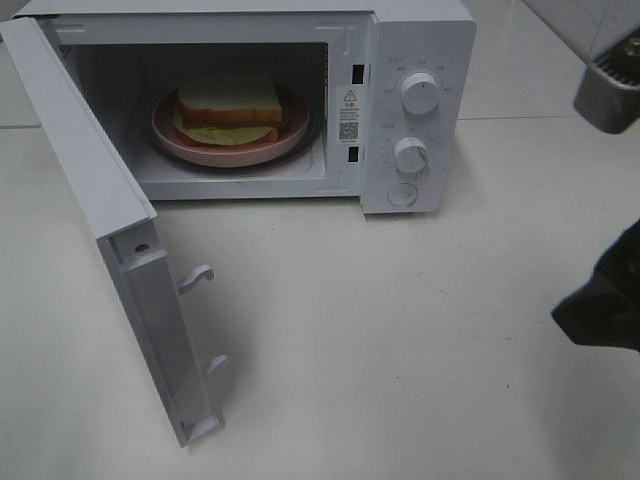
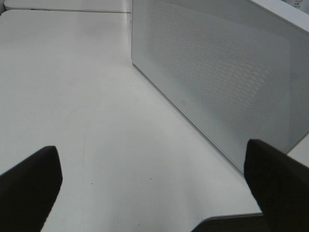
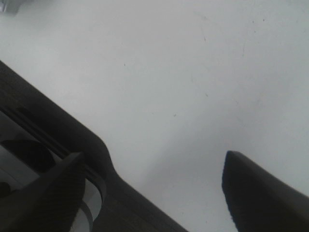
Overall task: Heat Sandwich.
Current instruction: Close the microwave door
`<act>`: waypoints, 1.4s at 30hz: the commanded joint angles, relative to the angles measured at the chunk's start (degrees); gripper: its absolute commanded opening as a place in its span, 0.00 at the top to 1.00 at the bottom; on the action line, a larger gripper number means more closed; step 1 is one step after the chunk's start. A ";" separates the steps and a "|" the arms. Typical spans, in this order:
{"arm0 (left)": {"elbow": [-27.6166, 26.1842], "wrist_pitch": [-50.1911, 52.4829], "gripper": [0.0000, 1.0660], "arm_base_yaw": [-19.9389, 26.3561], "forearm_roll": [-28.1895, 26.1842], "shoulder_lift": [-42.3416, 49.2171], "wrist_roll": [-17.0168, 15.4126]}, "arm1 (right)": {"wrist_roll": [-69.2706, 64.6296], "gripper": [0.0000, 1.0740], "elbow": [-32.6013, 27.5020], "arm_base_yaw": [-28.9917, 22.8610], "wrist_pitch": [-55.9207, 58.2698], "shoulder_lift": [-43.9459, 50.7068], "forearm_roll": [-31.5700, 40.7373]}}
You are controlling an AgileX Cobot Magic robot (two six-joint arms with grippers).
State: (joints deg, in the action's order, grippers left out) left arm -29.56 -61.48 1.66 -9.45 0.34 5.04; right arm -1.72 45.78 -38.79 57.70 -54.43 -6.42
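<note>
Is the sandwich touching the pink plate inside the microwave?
Touching. The exterior high view shows the sandwich lying flat on the pink plate inside the open microwave, its bottom bread slice resting on the plate's surface.

The microwave (image 1: 415, 110) is white all over, with 2 white knobs (image 1: 420, 93) and a small black-and-white label (image 1: 348, 125) that carries a square code pattern. The door (image 2: 227, 82) is white with a fine grid of small dots. The sandwich (image 1: 228, 100) has white bread, a tan-brown crust and a pale yellow-green layer. Its plate (image 1: 200, 152) is pink. The table (image 1: 400, 330) is off-white with a few faint dark specks. The left gripper (image 2: 150, 159) has black fingers (image 2: 29, 188), and the right gripper (image 3: 153, 164) has black fingers (image 3: 260, 193) also.
</note>
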 commanded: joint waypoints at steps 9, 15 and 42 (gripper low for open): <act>0.11 0.17 0.09 -0.06 -0.40 0.92 -0.11 | -0.97 0.29 -0.11 0.00 13.41 14.55 0.00; 0.11 0.17 0.09 -0.06 -0.40 0.92 -0.11 | -0.97 0.29 -0.11 0.11 13.41 24.81 -0.34; 0.11 0.17 0.09 -0.06 -0.40 0.92 -0.11 | -5.50 0.29 -11.69 22.80 10.08 51.51 -4.58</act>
State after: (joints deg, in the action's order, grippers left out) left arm -29.56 -61.48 1.66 -9.45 0.34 5.04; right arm -6.30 35.24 -17.07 68.98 -4.13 -11.75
